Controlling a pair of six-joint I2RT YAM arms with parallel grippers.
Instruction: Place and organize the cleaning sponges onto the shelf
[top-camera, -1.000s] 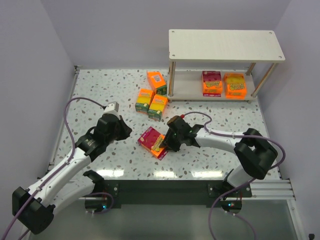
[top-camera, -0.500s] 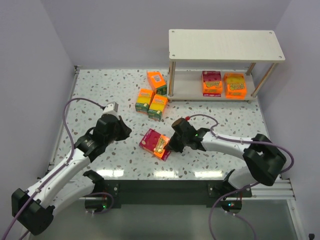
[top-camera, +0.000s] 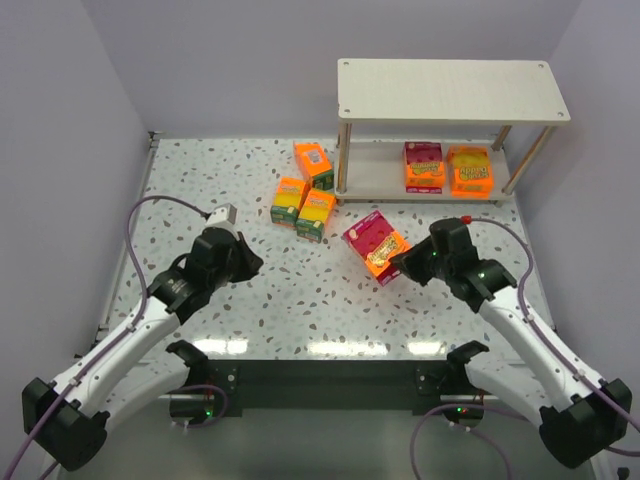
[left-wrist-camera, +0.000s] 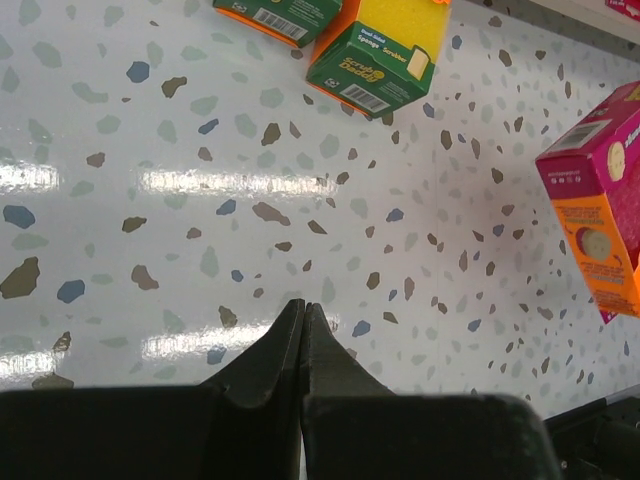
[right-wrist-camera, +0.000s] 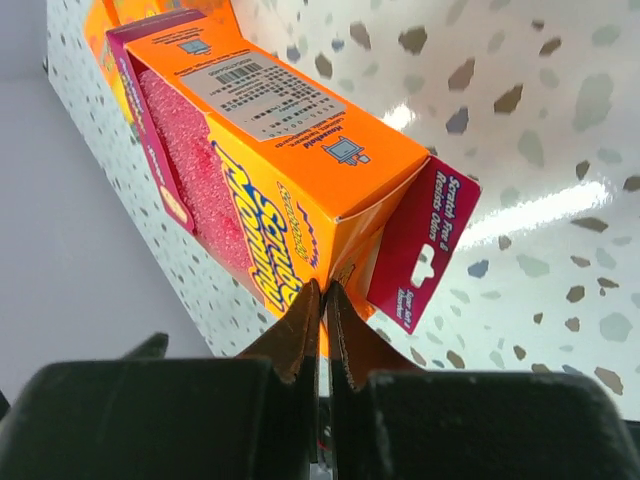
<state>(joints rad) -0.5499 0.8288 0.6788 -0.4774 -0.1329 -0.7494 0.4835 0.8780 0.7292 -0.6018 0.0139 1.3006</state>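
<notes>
One thin pinch carries the whole load: the right gripper (right-wrist-camera: 318, 296) has its jaws almost together on the bottom edge of an orange sponge pack (right-wrist-camera: 262, 140), right beside the magenta flap (right-wrist-camera: 420, 250). The pack juts out tilted ahead of the fingers, seemingly clear of the table (top-camera: 300, 300), in front of the shelf. With so little card held, a quick swing or a bump could make it pivot or slip free. The left gripper (left-wrist-camera: 303, 318) hangs low over the table, jaws pressed together on nothing, well apart from this. Farther off, three packs (top-camera: 316, 214) lie loose near the shelf's left leg (top-camera: 343, 160). On the shelf (top-camera: 450, 92), two packs (top-camera: 423, 166) sit side by side on the lower board. The tilted pack could catch under the top board or shove those neighbours.
</notes>
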